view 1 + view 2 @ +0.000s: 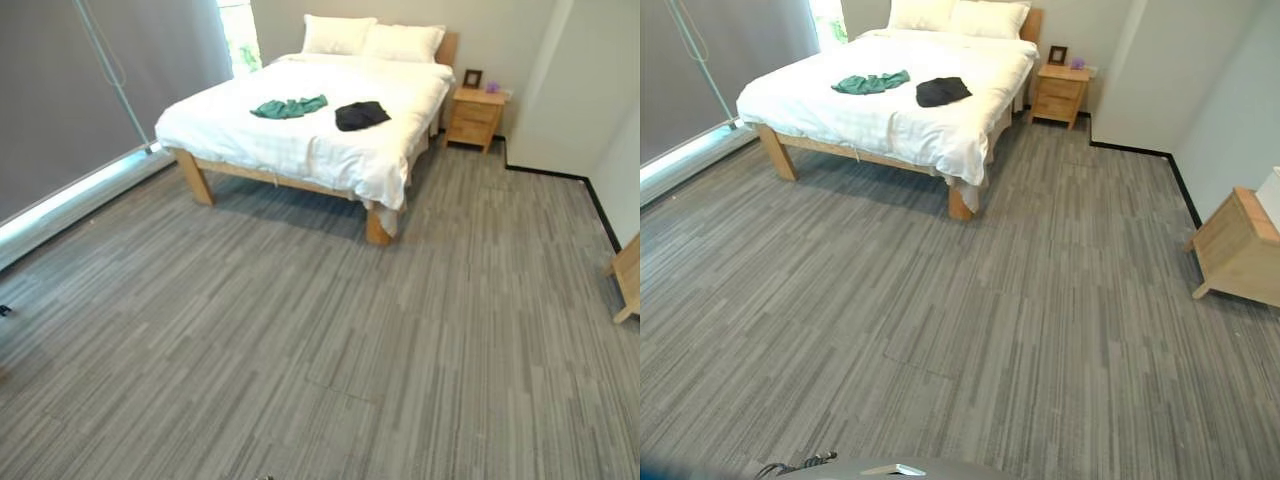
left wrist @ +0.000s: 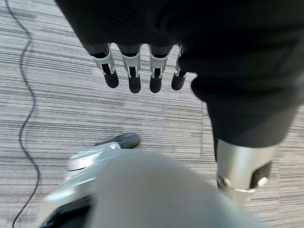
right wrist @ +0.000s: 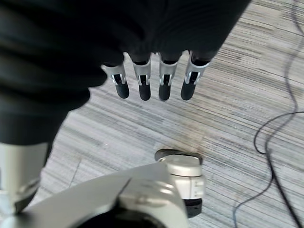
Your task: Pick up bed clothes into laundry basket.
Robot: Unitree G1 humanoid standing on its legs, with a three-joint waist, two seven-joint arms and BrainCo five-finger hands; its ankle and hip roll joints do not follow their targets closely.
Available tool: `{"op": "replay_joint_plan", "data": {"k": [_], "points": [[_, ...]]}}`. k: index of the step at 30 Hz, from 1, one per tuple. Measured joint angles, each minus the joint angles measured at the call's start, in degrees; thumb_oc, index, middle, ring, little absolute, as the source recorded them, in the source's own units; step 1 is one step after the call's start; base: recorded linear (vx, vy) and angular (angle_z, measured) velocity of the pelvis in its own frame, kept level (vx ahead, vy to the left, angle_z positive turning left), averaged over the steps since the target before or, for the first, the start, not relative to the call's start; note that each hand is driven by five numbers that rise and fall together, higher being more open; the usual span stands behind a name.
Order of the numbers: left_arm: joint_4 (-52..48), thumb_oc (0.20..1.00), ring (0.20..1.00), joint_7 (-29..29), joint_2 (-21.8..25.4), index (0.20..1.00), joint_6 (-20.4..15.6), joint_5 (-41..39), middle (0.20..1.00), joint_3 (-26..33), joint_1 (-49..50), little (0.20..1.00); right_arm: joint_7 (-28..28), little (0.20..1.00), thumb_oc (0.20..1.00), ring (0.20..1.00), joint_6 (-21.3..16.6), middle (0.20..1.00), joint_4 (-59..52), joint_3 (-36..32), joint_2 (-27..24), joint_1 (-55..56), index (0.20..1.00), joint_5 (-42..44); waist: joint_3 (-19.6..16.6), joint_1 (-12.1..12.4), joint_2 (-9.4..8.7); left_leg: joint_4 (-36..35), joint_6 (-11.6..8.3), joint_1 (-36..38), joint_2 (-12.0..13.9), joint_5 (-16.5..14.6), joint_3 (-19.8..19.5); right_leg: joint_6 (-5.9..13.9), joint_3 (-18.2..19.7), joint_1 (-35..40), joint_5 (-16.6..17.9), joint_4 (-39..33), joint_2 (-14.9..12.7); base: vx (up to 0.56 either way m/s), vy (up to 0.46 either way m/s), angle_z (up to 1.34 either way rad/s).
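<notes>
Across the room, well away from both sets of fingers: grey striped carpet floor (image 1: 300,340), wide and bare in the foreground. At its far end, a wooden-legged bed with white sheets (image 1: 310,140), standing beside a grey roller blind over the window wall (image 1: 90,90). At the head of the bed, two white pillows (image 1: 372,38) side by side. On the sheet, near the middle, a crumpled green garment (image 1: 289,106) and just beside it, apart, a folded black garment (image 1: 360,115); both lying flat on the bed, far from either hand, touched by nothing. Next to the head of the bed, against the wall, a small light-wood nightstand with drawers (image 1: 476,116), carrying a small dark picture frame (image 1: 472,77) and a small purple object (image 1: 491,87), too small to tell further. At the room's right edge, a light-wood piece of furniture on splayed legs (image 1: 1238,248), seen only in part. Close by, hanging above the carpet: left hand (image 2: 137,61) under its dark ribbed cover, fingers (image 2: 135,76) straight and relaxed in a row, released, holding nothing, only striped carpet beyond the dark tips. Likewise the right hand (image 3: 152,66), fingers (image 3: 145,83) straight, loose and empty, dark tips pointing down over the carpet, nothing between them and the thumb.
</notes>
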Motion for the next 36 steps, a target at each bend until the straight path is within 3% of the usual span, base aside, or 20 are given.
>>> {"op": "replay_joint_plan", "data": {"k": [12, 15, 18, 20, 21, 28, 36], "points": [[-2.61, 1.0, 1.0, 0.02, 0.93, 1.0, 0.25, 1.26, 1.0, 0.89, -2.77, 1.0, 0.94, 1.0, 1.0, 1.0, 0.55, 1.0, -1.52, 0.61, -1.14, -1.92, 1.0, 0.0, 0.41, 0.12, -0.24, 0.0, -0.32, 0.57, 0.66, -0.22, 1.11, -0.02, 1.23, 0.67, 0.63, -1.22, 0.59, 0.0, 0.011, -0.06], [-14.92, 1.0, 1.0, 0.82, 3.93, 1.0, 0.3, -3.3, 1.0, 0.51, -5.03, 1.0, 0.52, 1.0, 1.0, 1.0, 0.66, 1.0, -12.55, -1.31, -6.2, -3.36, 1.0, 1.25, 0.88, -0.14, 0.65, -0.01, -0.15, 0.59, 0.45, -0.11, 1.21, 0.26, 1.46, 0.65, 1.02, -1.19, 0.42, -0.03, 0.041, -0.03], [-31.77, 1.0, 1.0, 1.63, 6.64, 1.0, -1.67, -11.53, 1.0, 3.62, -4.68, 1.0, -1.24, 1.0, 1.0, 1.0, -1.73, 1.0, -35.66, -9.34, -10.4, -0.54, 1.0, 9.32, 1.11, -1.21, 1.59, -0.05, 0.05, 0.88, 0.31, 0.03, 1.32, 0.56, 1.5, 1.31, 1.81, -1.92, 0.26, -0.01, 0.006, -0.01], [-37.72, 1.0, 1.0, 2.45, 7.45, 1.0, -1.23, -13.77, 1.0, 4.46, -3.71, 1.0, -1.56, 1.0, 1.0, 1.0, -1.61, 1.0, -43.76, -11.52, -10.5, 0.54, 1.0, 12.75, 0.76, -1.54, 1.72, -0.09, 0.04, 0.95, 0.29, 0.01, 1.41, 0.71, 1.54, 1.47, 1.9, -2.2, 0.25, 0.0, 0.015, 0.0], [-45.54, 1.0, 1.0, 2.97, 7.77, 1.0, -2.49, -14.42, 1.0, 4.89, -1.6, 1.0, -1.46, 1.0, 1.0, 1.0, -3.85, 1.0, -52.33, -13.71, -9.57, 2.95, 1.0, 16.81, 0.97, -1.57, 1.87, -0.1, 0.03, 0.88, 0.3, 0.01, 1.38, 0.79, 1.53, 1.64, 2.04, -2.6, 0.24, 0.0, 0.031, 0.04], [-44.65, 1.0, 1.0, 3.37, 6.17, 1.0, -1.1, -14.45, 1.0, 2.58, 0.78, 1.0, -1.42, 1.0, 1.0, 1.0, -2.83, 1.0, -44.92, -9.53, -7.95, 2.78, 1.0, 19.75, 1.11, -1.45, 2.17, -0.11, 0.0, 0.87, 0.37, 0.0, 1.19, 0.76, 1.3, 2.34, 2.66, -4.06, 0.25, 0.0, 0.01, 0.01], [-48.38, 1.0, 1.0, 2.87, 5.68, 1.0, 0.31, -13.74, 1.0, 1.65, 4.51, 1.0, 0.07, 1.0, 1.0, 1.0, -1.69, 1.0, -51.9, -6.64, -3.7, 6.38, 1.0, 21.62, 1.98, -1.44, 2.37, -0.13, 0.01, 0.84, 0.23, 0.0, 1.25, 1.05, 1.34, 2.68, 3.18, -4.93, 0.1, 0.0, 0.024, -0.01]]}}
